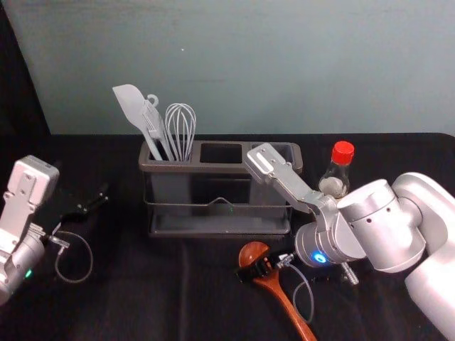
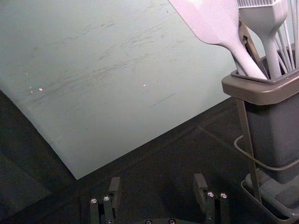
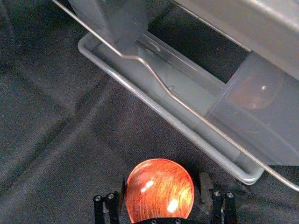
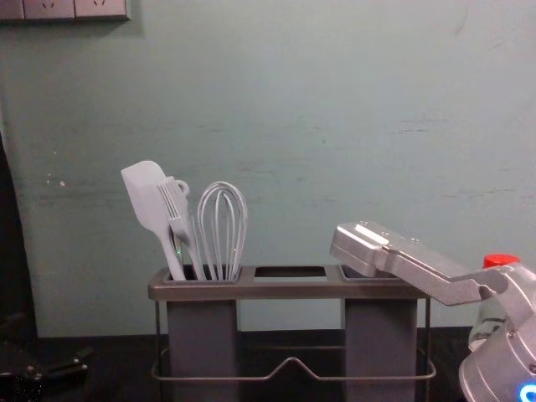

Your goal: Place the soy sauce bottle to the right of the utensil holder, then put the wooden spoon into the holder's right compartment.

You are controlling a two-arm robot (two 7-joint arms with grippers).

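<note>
- Currently, the right end effector [image 1: 259,266] is low over the table [image 1: 170,298], in front of the utensil holder [image 1: 227,168], at the wooden spoon.
- Its fingers [image 3: 205,191] stand apart with the spoon's round head between them; the right wrist view shows a gap on one side, so it is open around the spoon and not clamped on it.
- The wooden spoon [image 1: 253,251] lies in front of the holder, its head toward the holder and its handle running back toward the robot, slanting to the right.
- The soy sauce bottle [image 1: 333,186], red-capped and upright, stands to the right of the holder, partly behind the right arm.
- The left end effector [image 1: 91,205] is parked to the left of the holder, its fingers [image 2: 114,189] wide apart with nothing between them.
- The holder's left compartment carries a pale spatula [image 1: 131,106], a brush-like tool [image 1: 152,122] and a whisk [image 1: 180,131], all standing upright or leaning.
- Part of the right arm crosses in front of the holder's right compartment in the head view.
</note>
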